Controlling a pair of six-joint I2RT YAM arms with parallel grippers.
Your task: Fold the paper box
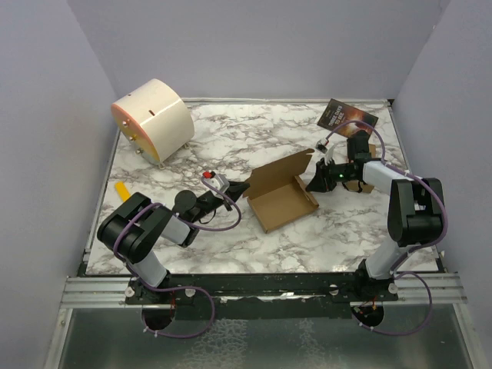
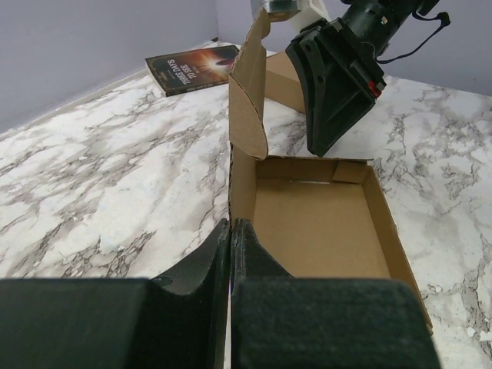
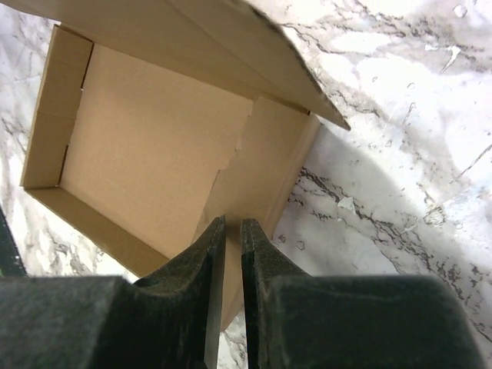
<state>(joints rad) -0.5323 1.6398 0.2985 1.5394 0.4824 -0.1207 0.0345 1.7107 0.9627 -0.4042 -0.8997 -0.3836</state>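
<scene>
The only legible writing is on the dark booklet (image 2: 194, 68) at the far right corner of the marble tabletop (image 1: 231, 138). Its pale title appears upside down in the left wrist view and seems to read "THREE DAYS TO SEE"; the smaller print is too fine to make out. The paper box (image 1: 280, 201), plain brown and unprinted, lies near the middle of the tabletop between the two arms, its tray walls standing and its lid flap raised on the far side.

The left pincer (image 1: 234, 187) is closed, its tips at the box's far left corner. Whether a sliver of wall is caught between them is hidden.

The right pincer (image 3: 233, 227) sits over the opposite wall, fingers drawn almost together with a narrow slit between. I cannot tell whether it is nipping the card.

A bit of brown card (image 1: 372, 185) peeks out behind the right forearm, mostly covered. A cream drum (image 1: 154, 119) lies on its side at the far left with no label I can read, and a small yellow item (image 1: 121, 191) lies at the left edge.
</scene>
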